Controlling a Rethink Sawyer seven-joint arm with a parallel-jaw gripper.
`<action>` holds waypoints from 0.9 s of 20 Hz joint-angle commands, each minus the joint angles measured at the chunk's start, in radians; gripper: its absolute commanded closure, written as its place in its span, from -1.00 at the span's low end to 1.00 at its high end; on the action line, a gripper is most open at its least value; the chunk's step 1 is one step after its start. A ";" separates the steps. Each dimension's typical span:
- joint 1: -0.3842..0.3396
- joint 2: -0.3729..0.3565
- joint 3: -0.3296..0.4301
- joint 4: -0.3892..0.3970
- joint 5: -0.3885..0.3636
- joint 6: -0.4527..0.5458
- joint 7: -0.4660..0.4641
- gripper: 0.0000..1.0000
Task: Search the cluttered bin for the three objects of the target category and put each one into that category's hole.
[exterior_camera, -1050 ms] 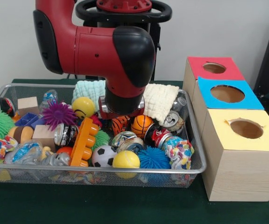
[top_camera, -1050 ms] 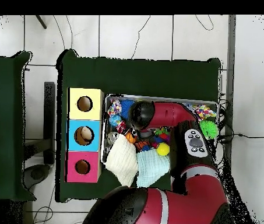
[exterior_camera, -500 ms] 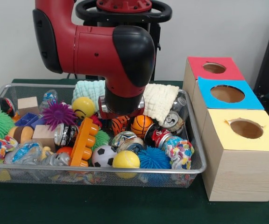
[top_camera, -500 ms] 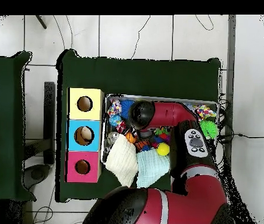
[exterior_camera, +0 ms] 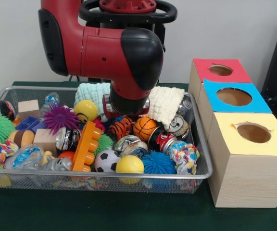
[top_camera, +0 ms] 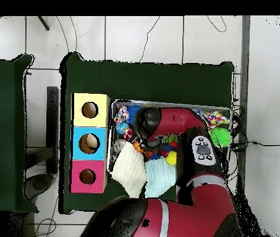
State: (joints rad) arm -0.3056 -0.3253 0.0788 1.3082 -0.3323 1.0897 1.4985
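Change: against the earlier frames the arm [exterior_camera: 105, 48] has shifted slightly sideways and lifted a little, and the orange basketball [exterior_camera: 144, 128] and tiger-striped ball [exterior_camera: 121, 128] under it sit tilted a touch differently.
Gripper: its lower end [exterior_camera: 125, 111] is buried behind the arm's black wrist, just above the striped ball; whether it is parted or clenched cannot be told.
Bin: wire mesh bin [exterior_camera: 202, 144] lies directly under the gripper, crowded with toys.
Near the gripper: yellow smiley ball [exterior_camera: 85, 110] just beside it on one side, cream cloth [exterior_camera: 165, 103] on the other, pale green cloth [exterior_camera: 91, 92] behind.
Further from the gripper: soccer ball [exterior_camera: 107, 160], plain yellow ball [exterior_camera: 129, 165] and blue spiky ball [exterior_camera: 158, 163] at the bin's front wall; crushed cans [exterior_camera: 162, 139] between them and the basketball.
Boxes: red box [exterior_camera: 219, 71], blue box [exterior_camera: 233, 96] and yellow box [exterior_camera: 252, 134], each with a round hole, stand in a row well apart from the gripper, beside the bin.
Surface: dark green cloth-covered surface [exterior_camera: 129, 211].
Room: plain pale wall in front view; light tiled floor [top_camera: 136, 40] with cables overhead.
Writing: none legible.
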 commanded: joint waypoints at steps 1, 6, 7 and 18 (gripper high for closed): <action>0.039 0.115 -0.021 -0.069 -0.063 0.186 0.022 -1.00; 0.036 0.109 -0.019 -0.049 -0.057 0.148 0.023 -1.00; 0.034 0.111 -0.016 -0.046 -0.057 0.122 0.023 -1.00; 0.014 0.023 0.001 0.076 -0.059 -0.265 0.073 -1.00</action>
State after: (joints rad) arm -0.2702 -0.2767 0.0468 1.3095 -0.3335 1.0153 1.4985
